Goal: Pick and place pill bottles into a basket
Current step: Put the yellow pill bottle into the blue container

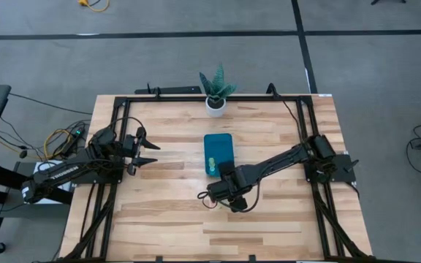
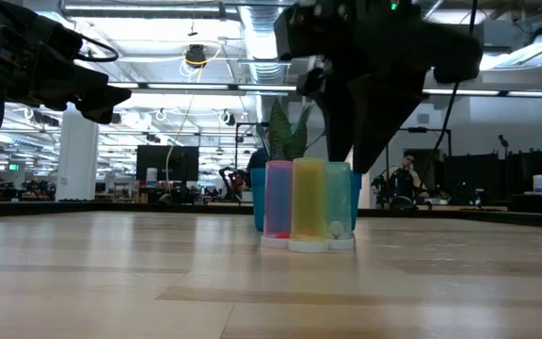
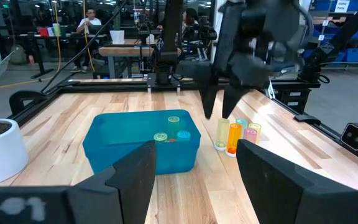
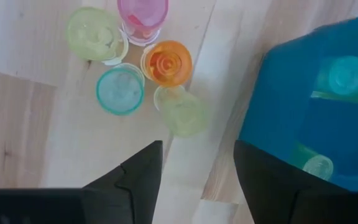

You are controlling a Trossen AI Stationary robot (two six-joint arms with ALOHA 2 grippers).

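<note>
1. Right gripper (image 1: 232, 196) hangs above a cluster of upright pill bottles (image 4: 143, 59) just near of the basket (image 1: 218, 150), mid-table; fingers (image 3: 207, 102) spread apart, nothing between them, pointing down at the cluster.
2. Cluster seen from the right wrist: five bottles packed close, some touching — pink (image 4: 143, 15), orange (image 4: 167, 63), teal (image 4: 120, 89), two yellow-green (image 4: 96, 33); bare wood between cluster and basket wall is narrow.
3. Basket holds at least two bottles standing inside, a teal one (image 4: 347, 74) and a pale green one (image 4: 319, 166); its near short edge faces the cluster.
4. Left gripper (image 1: 146, 148) waits at the table's left side, well apart from basket & bottles; fingers wide, empty.
5. Open room: broad bare wood left of the basket up to the left arm; bare wood right of basket under the right arm's forearm; near half of the table (image 1: 167, 226) free.
6. Potted plant (image 1: 216, 91) at the far edge, just beyond the basket's far end; a gap of wood between them.
7. Surface: light wooden planks, black frame rails (image 1: 123, 139) along left, right & far edges.
8. Room: grey concrete floor w/ dark lines; low view shows a lit workshop hall behind, a person (image 2: 406, 174) seated far off.
</note>
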